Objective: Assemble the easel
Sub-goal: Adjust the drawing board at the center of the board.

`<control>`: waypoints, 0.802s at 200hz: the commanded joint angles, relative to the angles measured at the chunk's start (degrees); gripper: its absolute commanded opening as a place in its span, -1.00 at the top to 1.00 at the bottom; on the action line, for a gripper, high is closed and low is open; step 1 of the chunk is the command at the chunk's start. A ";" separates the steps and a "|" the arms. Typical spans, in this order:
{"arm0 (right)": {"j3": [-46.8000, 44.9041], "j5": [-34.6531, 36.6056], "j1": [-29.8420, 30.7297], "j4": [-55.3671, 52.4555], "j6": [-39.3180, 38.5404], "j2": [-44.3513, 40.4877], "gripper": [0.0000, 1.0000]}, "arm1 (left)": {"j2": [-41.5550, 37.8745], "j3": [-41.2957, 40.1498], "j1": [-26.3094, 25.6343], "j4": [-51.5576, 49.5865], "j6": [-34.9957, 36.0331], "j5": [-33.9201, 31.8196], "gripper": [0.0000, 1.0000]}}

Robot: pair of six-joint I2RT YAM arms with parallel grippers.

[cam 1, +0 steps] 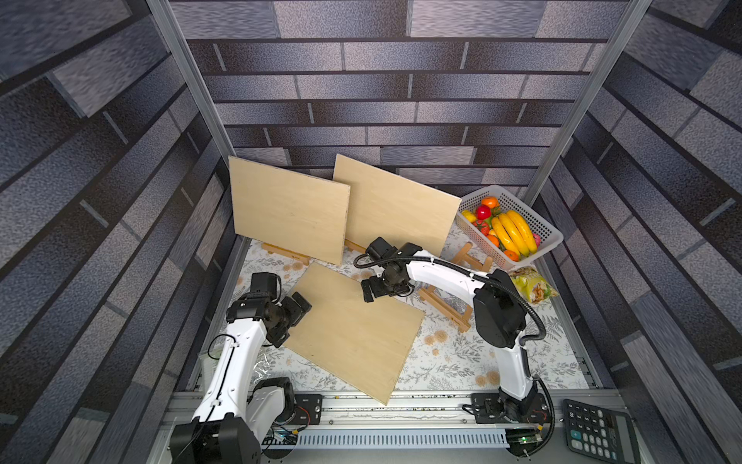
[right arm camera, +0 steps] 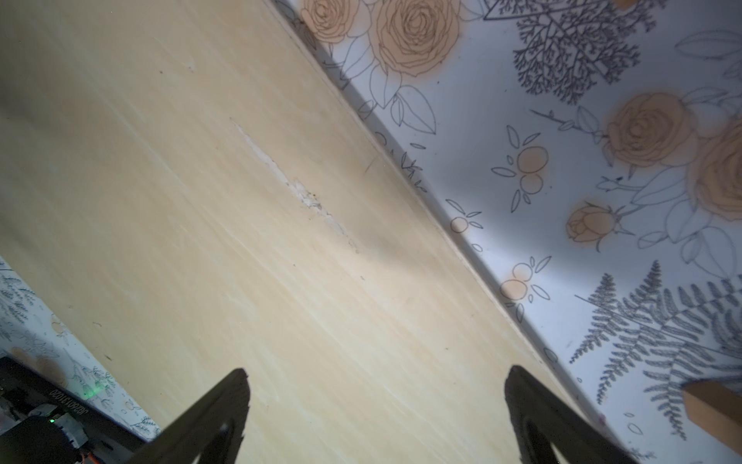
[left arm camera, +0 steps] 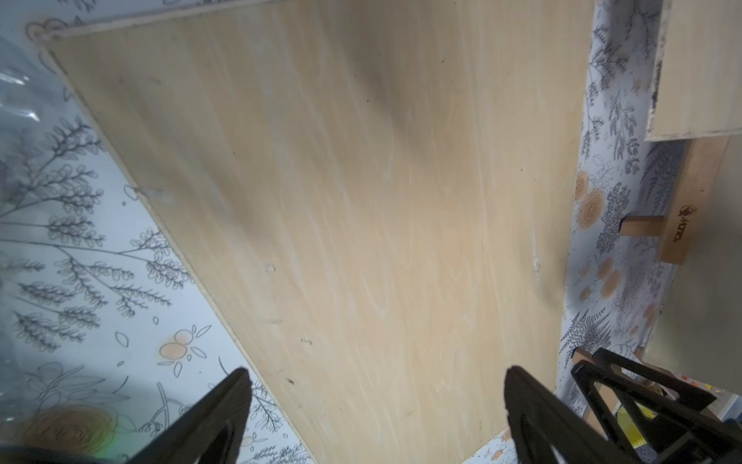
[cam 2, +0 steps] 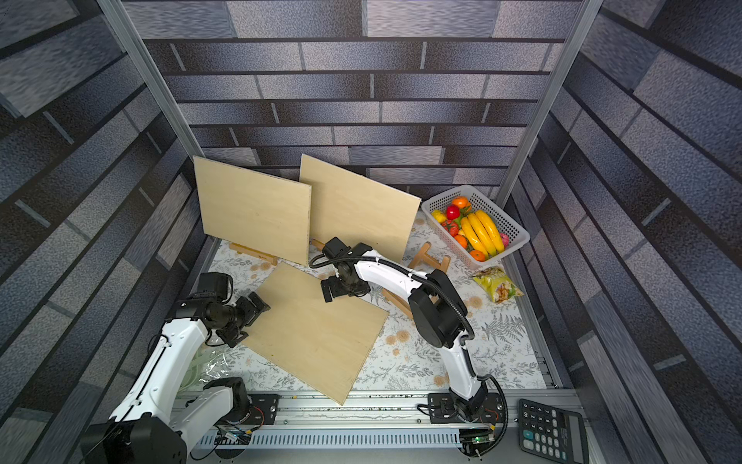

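Note:
A pale wooden board [cam 1: 353, 333] [cam 2: 317, 333] lies flat on the flowered tablecloth, mid-table. My left gripper [cam 1: 296, 321] [left arm camera: 377, 385] is open at its left edge, with the jaws set wide over the board's corner. My right gripper [cam 1: 371, 291] [right arm camera: 377, 385] hangs open just above the board's far right edge and holds nothing. An empty small wooden easel [cam 1: 445, 305] [cam 2: 429, 257] sits right of the board, partly hidden under the right arm. At the back, two more boards [cam 1: 289, 209] [cam 1: 397, 209] stand propped on small easels [cam 1: 285, 251].
A white basket [cam 1: 542, 241] of toy fruit stands at the back right, with a snack bag [cam 1: 532, 283] in front of it. A calculator [cam 1: 598, 432] lies on the front rail at the right. Clear plastic wrap [cam 1: 257, 361] lies by the left arm. Walls enclose three sides.

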 commanded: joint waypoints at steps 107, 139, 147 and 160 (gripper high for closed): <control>-0.82 -12.27 -2.07 -0.49 -4.94 5.79 -1.00 | -7.53 -7.59 -9.08 -13.42 -20.28 -0.38 -1.00; -0.62 -15.08 -2.00 2.77 -4.96 5.89 -1.00 | -10.13 -10.71 -8.84 -11.21 -24.16 -0.20 -0.99; 0.79 -14.41 -2.02 2.57 -5.43 6.85 -1.00 | -10.10 -11.29 -8.56 -10.75 -24.44 0.10 -1.00; 3.81 -11.96 -1.98 1.10 -6.36 8.85 -1.00 | -9.78 -12.05 -8.05 -9.59 -24.88 0.95 -1.00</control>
